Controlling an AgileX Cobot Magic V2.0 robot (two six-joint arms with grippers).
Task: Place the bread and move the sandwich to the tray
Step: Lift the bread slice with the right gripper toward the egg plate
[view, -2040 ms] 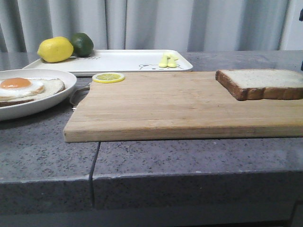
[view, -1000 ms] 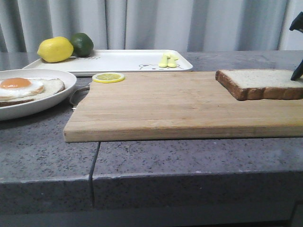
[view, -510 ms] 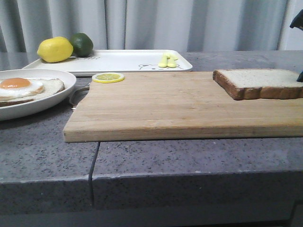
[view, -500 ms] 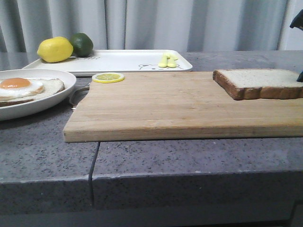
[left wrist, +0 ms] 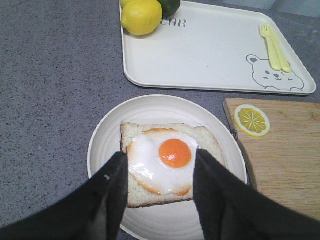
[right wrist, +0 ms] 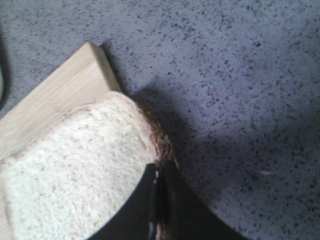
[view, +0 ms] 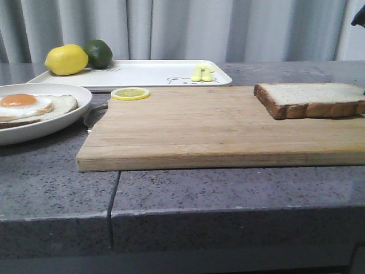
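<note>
The bread point(view: 311, 100) lies at the right end of the wooden cutting board point(view: 217, 125). In the right wrist view my right gripper point(right wrist: 159, 172) is shut on the brown crust at the corner of the bread point(right wrist: 75, 165). In the front view only a dark bit of that arm shows at the right edge. My left gripper point(left wrist: 160, 159) is open and hovers over the sandwich point(left wrist: 172, 155), an egg-topped slice on the round white plate point(left wrist: 165, 105). The plate point(view: 80, 103) sits at the left. The tray point(view: 142, 74) lies behind it and also shows in the left wrist view point(left wrist: 210, 55).
A lemon point(view: 67, 59) and a lime point(view: 100, 52) sit on the tray's far left, and yellow cutlery point(view: 202, 73) lies by the bear drawing. A lemon slice point(view: 130, 93) lies on the board's back left corner. The grey counter drops off at the front.
The bread has shifted a little to the left on the board. The right gripper's dark fingertip, seen by the bread's right end before, is now almost out of the front view.
</note>
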